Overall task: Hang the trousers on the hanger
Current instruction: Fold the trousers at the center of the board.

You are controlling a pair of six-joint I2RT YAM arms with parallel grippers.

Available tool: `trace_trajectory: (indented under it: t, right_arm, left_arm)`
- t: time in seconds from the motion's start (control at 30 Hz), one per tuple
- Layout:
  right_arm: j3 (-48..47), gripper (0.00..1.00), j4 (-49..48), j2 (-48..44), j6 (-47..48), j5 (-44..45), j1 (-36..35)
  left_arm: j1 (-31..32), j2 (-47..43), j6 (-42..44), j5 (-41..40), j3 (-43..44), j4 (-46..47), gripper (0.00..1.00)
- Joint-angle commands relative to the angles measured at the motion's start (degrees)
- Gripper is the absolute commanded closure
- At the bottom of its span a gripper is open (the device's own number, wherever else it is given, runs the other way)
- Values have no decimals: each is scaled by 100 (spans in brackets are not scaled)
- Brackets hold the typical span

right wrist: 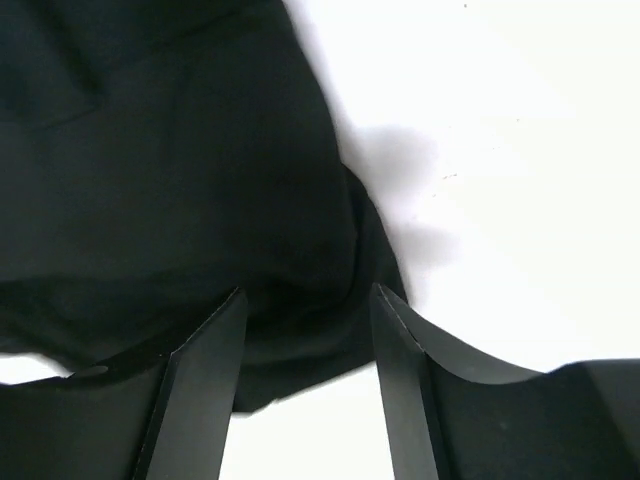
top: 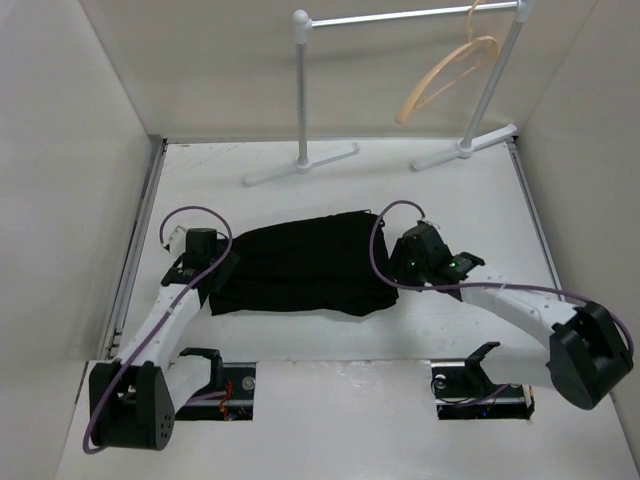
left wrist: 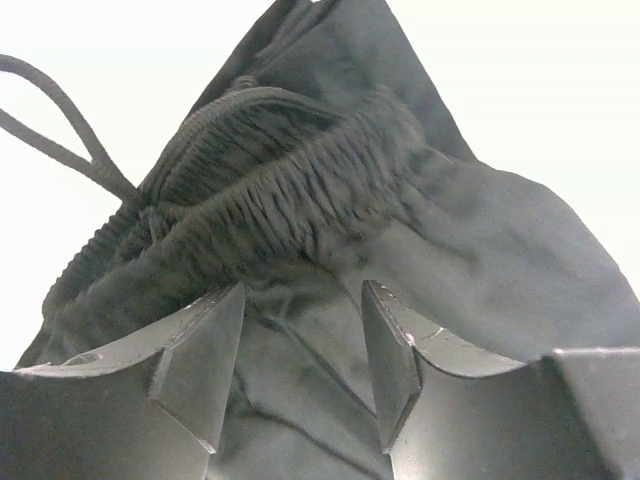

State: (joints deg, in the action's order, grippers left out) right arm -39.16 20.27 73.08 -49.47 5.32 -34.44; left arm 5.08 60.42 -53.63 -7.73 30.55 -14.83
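**Two jaws at the trousers, hanger well beyond**

Most of the white table between my arms was taken up by the black trousers, folded into a broad slab with the long axis running left to right. The silver rail stood at the far edge, and the tan hanger hung from its right end, well apart from the cloth. My right arm was the nearer to it.

My left gripper sat at the left end, jaws apart, with cloth just below the gathered waistband between them. My right gripper stood open astride the right-hand edge. I judged the trousers would have to travel away from me and rightward.
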Motion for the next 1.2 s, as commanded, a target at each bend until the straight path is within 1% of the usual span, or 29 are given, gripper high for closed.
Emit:
trace_trajectory:
  t: [0.0,0.03,0.07,0.1,0.17,0.2,0.27,0.33,0.4,0.53,0.67,0.73,0.77,0.83,0.93,1.0,1.07,1.1,1.13,1.17]
  right_arm:
    - [-293,44,363,-627,122,-197,73]
    - [-390,50,372,-689,122,-311,73]
    - [-495,58,320,-672,96,-469,47]
    - [-601,66,206,-594,61,-653,47]
    - [-733,78,-206,-296,-35,-1005,-75]
    - [-760,83,-504,-120,-123,-1207,-198]
    - [-760,86,-1171,223,-255,-1620,-339]
    - [-673,86,-1935,583,-448,-1946,-541]
    - [-506,86,-2586,952,-642,-2254,-665]
    - [266,86,-3616,1611,-1098,-2299,-735]
    - [970,86,-4048,1850,-1337,-2141,-735]
    - [1077,83,-4005,1798,-1337,-2035,-735]
    - [1086,80,-3944,1745,-1311,-2009,-744]
    - [1016,69,-3707,1544,-1284,-1974,-797]
    - [726,51,-2971,930,-1127,-1904,-823]
    - [472,45,-2399,403,-907,-1763,-815]
    - [182,44,-1967,15,-661,-1701,-701]
    - [-2,47,-1844,-39,-538,-1745,-509]
    - [-204,51,-1799,4,-424,-1797,-324]
    - [-433,58,-1790,153,-318,-1894,-166]
  left_arm:
    - [84,-583,159,96,424,-493,51]
    - [181,-654,168,78,574,-555,51]
    - [295,-672,168,52,723,-600,51]
    - [435,-629,168,17,873,-609,51]
    - [804,-375,151,-62,1119,-548,52]
    - [980,-191,116,-115,1233,-530,53]
    - [1296,152,63,-211,1418,-469,53]
    - [1534,416,45,-299,1437,-197,54]
    - [1518,663,89,-317,1323,146,54]
    - [834,1269,168,-309,1007,822,53]
    - [349,1805,326,-203,883,1508,52]
    - [217,2043,431,-168,944,1580,52]
    - [165,2165,467,-159,997,1580,52]
    - [50,2263,537,-133,1076,1562,52]
    - [-47,1887,555,69,1190,1422,51]
    - [-21,1413,581,140,1304,1186,48]
    - [49,947,669,184,1419,834,45]
    - [137,754,661,192,1445,667,44]
    - [277,595,634,193,1437,518,44]
    - [452,463,599,175,1393,403,44]
